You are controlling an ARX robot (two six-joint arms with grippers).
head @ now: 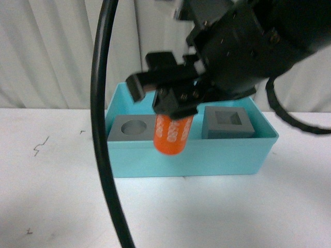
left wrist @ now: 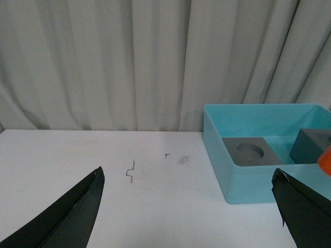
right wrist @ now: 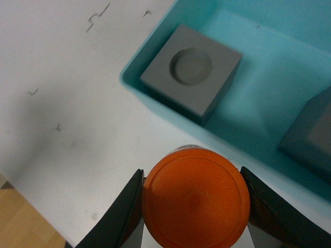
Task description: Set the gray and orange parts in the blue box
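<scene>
**Two cubes in, orange cylinder held above the box front**

Nearest you on the right side, your right hand (head: 173, 111) is clamped on the orange cylinder (head: 173, 133), its two dark fingers (right wrist: 124, 217) pressed against opposite sides of the part. The right wrist view looks straight down on the cylinder's round end face, and below it you see white desk (head: 51, 196) along with the box's front-left corner, so I judge the part is not yet clearly over the interior; from the front view alone you cannot tell how far forward of the wall it hangs. The cylinder hangs upright, lower end free, touching nothing but the hand.

Your left hand (left wrist: 189, 217) stands wide apart with nothing between its fingers, high over bare desk, well to the left of the box.

Just beyond, the blue box (head: 186, 155) sits on the desk. Inside it, the gray cube with the round recess (head: 132, 129) lies at the left end, near the front wall, recess facing up. The gray cube with the square recess (head: 227, 123) sits toward the right, apart from the first cube, leaving open floor between them.

So, by my reading, both gray parts are done. What is left is the orange one: carry it past the front rim, bring it over the gap between the cubes, and release. A thick black cable (head: 101, 129) crosses the front view; it hides nothing you need.
</scene>
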